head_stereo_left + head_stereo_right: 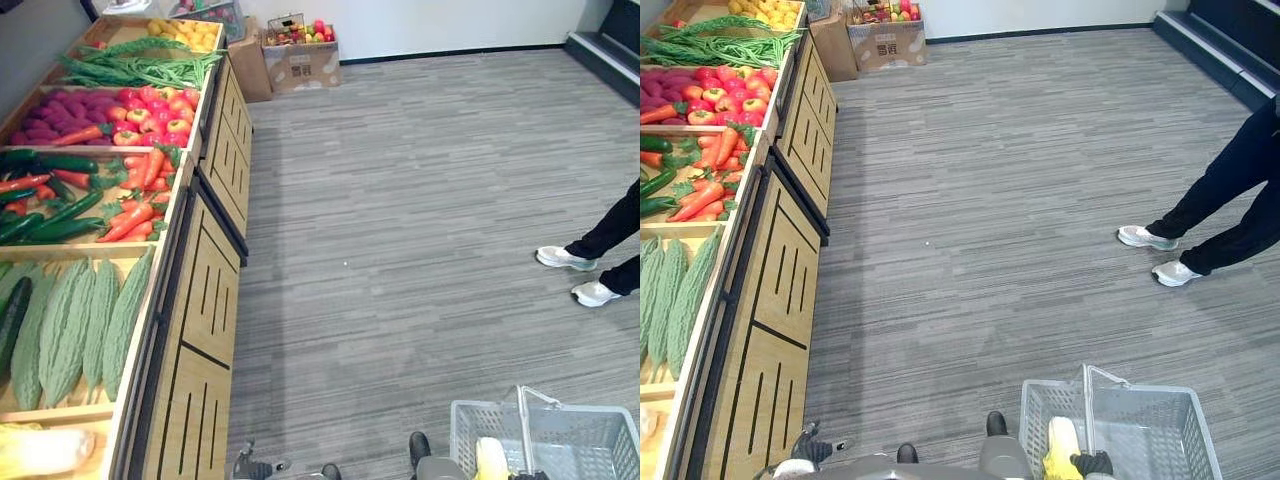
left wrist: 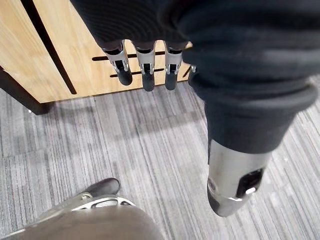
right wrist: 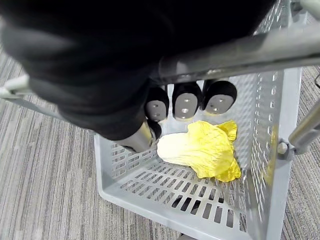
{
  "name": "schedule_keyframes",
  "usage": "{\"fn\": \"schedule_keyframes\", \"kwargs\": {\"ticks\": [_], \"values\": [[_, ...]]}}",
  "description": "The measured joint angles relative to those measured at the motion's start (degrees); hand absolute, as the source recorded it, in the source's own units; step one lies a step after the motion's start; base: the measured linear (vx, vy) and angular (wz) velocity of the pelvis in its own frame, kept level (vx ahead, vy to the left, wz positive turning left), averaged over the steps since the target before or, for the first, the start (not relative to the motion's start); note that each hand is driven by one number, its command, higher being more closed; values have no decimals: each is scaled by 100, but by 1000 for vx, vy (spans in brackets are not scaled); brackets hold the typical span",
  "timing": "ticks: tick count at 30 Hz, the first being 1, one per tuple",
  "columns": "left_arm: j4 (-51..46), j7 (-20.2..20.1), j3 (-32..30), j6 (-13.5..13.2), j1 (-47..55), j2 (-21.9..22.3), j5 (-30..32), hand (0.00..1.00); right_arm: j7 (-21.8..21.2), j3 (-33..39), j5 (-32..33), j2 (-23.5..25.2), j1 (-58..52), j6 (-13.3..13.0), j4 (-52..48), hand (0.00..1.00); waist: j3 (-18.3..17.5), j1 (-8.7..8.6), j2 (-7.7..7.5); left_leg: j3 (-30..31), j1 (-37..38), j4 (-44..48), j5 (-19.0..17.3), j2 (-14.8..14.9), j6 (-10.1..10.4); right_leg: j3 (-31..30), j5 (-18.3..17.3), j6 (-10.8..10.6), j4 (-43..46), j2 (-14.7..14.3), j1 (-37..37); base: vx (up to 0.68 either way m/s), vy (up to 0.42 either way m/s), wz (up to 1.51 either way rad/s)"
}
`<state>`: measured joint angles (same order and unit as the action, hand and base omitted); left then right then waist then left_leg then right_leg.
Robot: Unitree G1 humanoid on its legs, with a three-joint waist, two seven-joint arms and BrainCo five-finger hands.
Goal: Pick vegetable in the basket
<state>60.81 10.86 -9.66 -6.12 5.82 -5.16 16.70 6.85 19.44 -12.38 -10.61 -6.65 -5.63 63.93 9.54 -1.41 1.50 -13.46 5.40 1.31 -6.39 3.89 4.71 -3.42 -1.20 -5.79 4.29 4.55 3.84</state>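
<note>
Where the wooden stand (image 1: 205, 290) ends at its slotted front panels, you have a wide stretch of open grey carpet (image 1: 400, 200) running alongside it. That stretch reaches out to a person's white shoes (image 1: 565, 258), well apart from the stand, and to a cardboard box (image 1: 300, 60) of fruit just past the stand's far end. Your left hand (image 2: 145, 75) hangs near the stand's front panel with its fingers straight and loose. Your right hand (image 3: 185, 102) is well apart from the stand, fingers curled round the handle (image 3: 240, 52) of the grey basket (image 1: 1160, 440). A yellow-white cabbage (image 3: 200, 147) lies on the basket's slotted floor. The stand's bins, from near to far, hold bitter gourds (image 1: 80, 320), then carrots (image 1: 135, 215) beside cucumbers (image 1: 50, 215). Next come red round produce (image 1: 155, 110) beside purple tubers (image 1: 50, 110), then green beans (image 1: 140, 65), then yellow fruit (image 1: 185, 35). A pale leafy head (image 1: 40, 450) in the stand's nearest bin is cut off at the frame edge, and you cannot tell what fruit the box holds.
</note>
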Motion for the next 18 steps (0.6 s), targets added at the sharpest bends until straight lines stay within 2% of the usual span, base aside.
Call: {"fn": "schedule_keyframes", "kwargs": {"ticks": [5,6,8,9,10,11,12,13,14,16,18], "values": [[-57,14,144,-6,-20,-15,-13,0,2,36,2,62,-84,3,0,100,-55,-10,-23,19,-46,-14,-27,113,17,51,-112,128,228,-75,115,-100,-64,-1],[-58,19,140,-6,-38,-12,-14,0,5,53,4,79,-128,7,1,100,-55,-4,-28,24,-52,19,-78,153,12,73,-191,175,346,-110,156,-67,-94,9],[-159,25,77,-1,-30,-6,-24,0,4,98,21,150,-156,15,14,100,-61,-2,-17,70,-293,449,-318,301,136,166,-389,340,749,-205,327,-40,-123,12],[-214,28,48,0,46,0,-32,0,-14,78,126,191,-166,18,32,100,-43,14,-24,144,-467,896,-538,428,246,370,-640,452,1429,-266,551,18,-126,12],[-241,28,21,0,99,-1,-34,0,-20,49,151,208,-202,19,49,100,-43,19,-45,154,-520,1125,-646,491,343,489,-842,488,1738,-286,606,63,-190,14],[-266,23,-55,-4,220,-21,-34,0,-32,43,200,225,-290,37,52,100,-24,33,-89,215,-663,1816,-815,645,556,636,-1273,647,1883,-287,517,79,-230,27],[-271,10,-200,1,249,29,-33,0,-23,65,234,231,-335,50,52,100,29,43,-57,541,-1290,3108,-661,813,445,774,-1380,752,1917,-391,427,78,-245,28],[-298,18,-276,-24,261,57,-64,0,-14,98,238,242,-338,57,51,100,20,66,-28,671,-1541,3568,-422,849,389,791,-1399,784,1914,-401,371,95,-232,21],[-376,15,-325,-13,297,76,-50,0,9,142,241,249,-349,59,4,100,62,183,-104,768,-1839,4131,-141,864,292,789,-1427,792,1892,-369,278,113,-190,7],[-362,16,-418,-11,310,135,-55,0,13,280,241,255,-291,111,0,100,74,272,-85,751,-2101,4249,-235,825,251,797,-1431,785,1740,-351,106,136,-136,11],[-374,15,-437,-21,434,178,-51,0,13,320,240,223,-191,187,11,100,84,357,-98,597,-2134,3095,-242,596,264,793,-1420,766,1471,-288,-96,161,-35,7]]}}
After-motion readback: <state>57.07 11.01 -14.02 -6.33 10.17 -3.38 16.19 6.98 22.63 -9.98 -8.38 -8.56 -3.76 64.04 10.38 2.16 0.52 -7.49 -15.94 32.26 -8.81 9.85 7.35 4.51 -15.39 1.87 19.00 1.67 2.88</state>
